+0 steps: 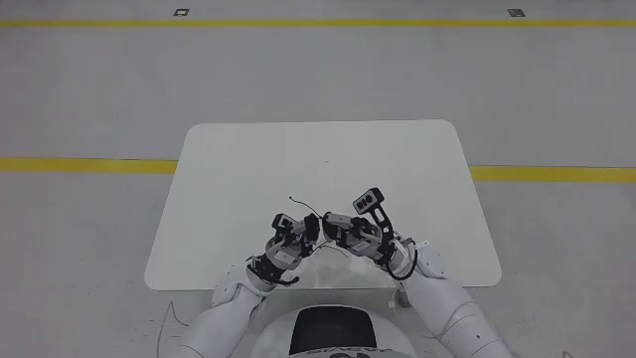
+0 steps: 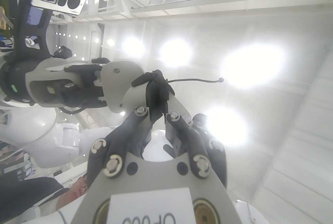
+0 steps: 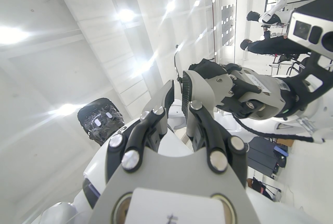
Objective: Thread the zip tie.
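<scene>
Black nylon, one item: zip tie [image 2: 193,80], a thin strap with a small knob at its free end, probably the head. It is carried in the air above the near edge of the white counter [image 1: 328,149] and touches no surface.

Holder: left claw [image 2: 157,91], pads pressed together on the strap. The free length juts out beyond them, slightly bowed.

Attendant: right claw [image 3: 177,91], just beside the left, pads a narrow slot apart and gripping nothing I can make out. The strap rises right next to that slot.

Hazards, as I judge them from where I stand:
- The strap looks whippy and its knob sits far from the grip, so a nudge could swing it off line and a threading attempt could miss the small opening.
- The claws stand so close that closing the right one could strike the left instead of the strap.
- Only one pinch holds the tie, so a slip there would drop it onto the counter.
</scene>
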Robot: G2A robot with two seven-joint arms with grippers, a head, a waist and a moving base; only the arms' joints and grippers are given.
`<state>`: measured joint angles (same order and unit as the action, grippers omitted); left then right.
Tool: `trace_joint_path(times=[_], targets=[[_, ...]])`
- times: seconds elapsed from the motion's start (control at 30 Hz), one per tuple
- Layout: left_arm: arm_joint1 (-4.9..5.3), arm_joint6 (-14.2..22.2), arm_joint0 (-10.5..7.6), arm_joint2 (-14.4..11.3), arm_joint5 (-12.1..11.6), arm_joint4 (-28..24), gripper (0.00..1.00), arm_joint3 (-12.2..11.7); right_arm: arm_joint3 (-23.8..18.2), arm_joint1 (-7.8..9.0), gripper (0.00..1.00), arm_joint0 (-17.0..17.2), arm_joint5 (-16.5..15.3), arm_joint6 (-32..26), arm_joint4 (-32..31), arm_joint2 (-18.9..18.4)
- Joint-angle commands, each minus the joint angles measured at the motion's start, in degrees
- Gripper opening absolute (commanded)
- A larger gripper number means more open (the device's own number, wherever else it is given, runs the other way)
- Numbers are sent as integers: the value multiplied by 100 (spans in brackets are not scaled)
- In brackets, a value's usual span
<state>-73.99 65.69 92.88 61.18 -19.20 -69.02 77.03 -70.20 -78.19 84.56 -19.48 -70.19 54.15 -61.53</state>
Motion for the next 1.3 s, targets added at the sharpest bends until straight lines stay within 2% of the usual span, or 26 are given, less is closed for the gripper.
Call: trace_joint_path(times=[0.0,0.23,0.4,1.27], targets=[[3,-3,4,-5,5,11,0,3,13,-7,11,-15,0,-7,-6,-2],[9,-19,-1,-11,7,4,0,10,53,-26,8,-38,0,-9,-32,-8],[13,-24,-7,-18,11,-10,0,1,70,-36,0,-37,0,-3,-63,-18],[17,-38,-24,-42,-18,-52,0,-36,230,-49,0,-13,0,-7,-142,-74]])
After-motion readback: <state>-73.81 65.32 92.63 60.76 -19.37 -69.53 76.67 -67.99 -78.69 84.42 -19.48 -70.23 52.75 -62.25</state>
